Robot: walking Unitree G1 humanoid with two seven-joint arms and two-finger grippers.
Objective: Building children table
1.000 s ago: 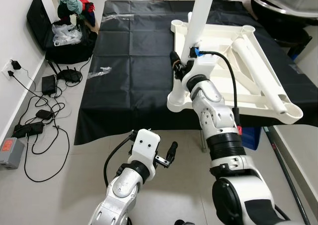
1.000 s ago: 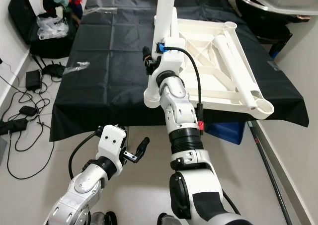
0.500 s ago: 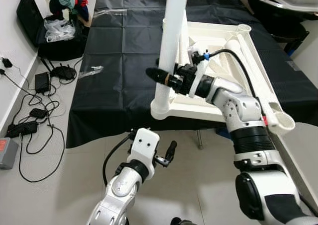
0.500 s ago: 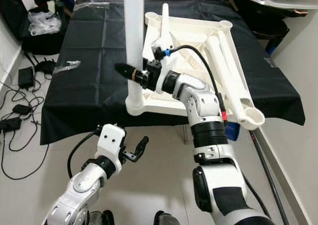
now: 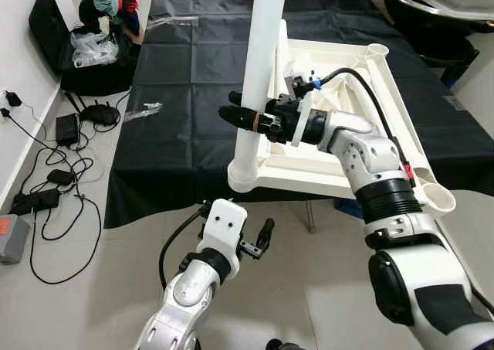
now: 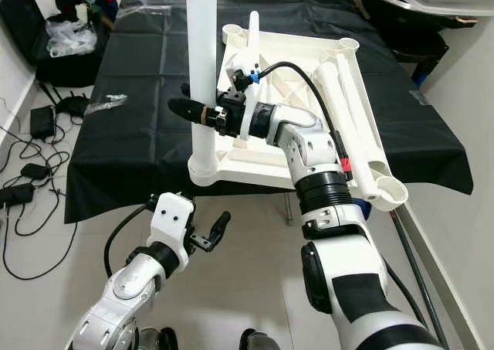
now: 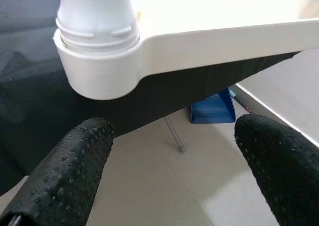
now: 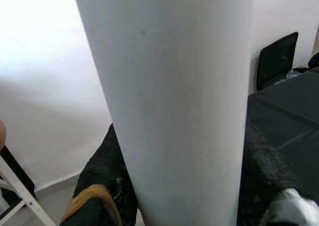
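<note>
so the right gripper (image 5: 245,118) has its two black fingers clamped around the tall white plastic table leg (image 5: 259,72), one finger each side of the tube; the right wrist view shows the dark pads hugging it. the leg's long axis runs straight up and down, crossing the gripper's reach at a right angle, and its bottom end sits in the round corner socket (image 5: 245,177) directly below the fingers. that socket belongs to the upside-down white plastic table frame (image 5: 370,126), which lies flat on the black cloth-covered table (image 5: 185,79) and stretches away behind the gripper, back toward the arm.

the left gripper (image 5: 261,236) hangs low over the floor with its fingers spread apart, holding nothing. through its wrist view the socket sits above and ahead of it, well apart.

my guess is the next bit is twisting or pressing the leg down along its own axis to seat it. the right arm is the one on it; the left is much farther off. another white leg (image 5: 403,126) lies flat across the frame.

there's an orange label on the grey box at the left, but no brand names or readable writing on anything, as far as i can see.
</note>
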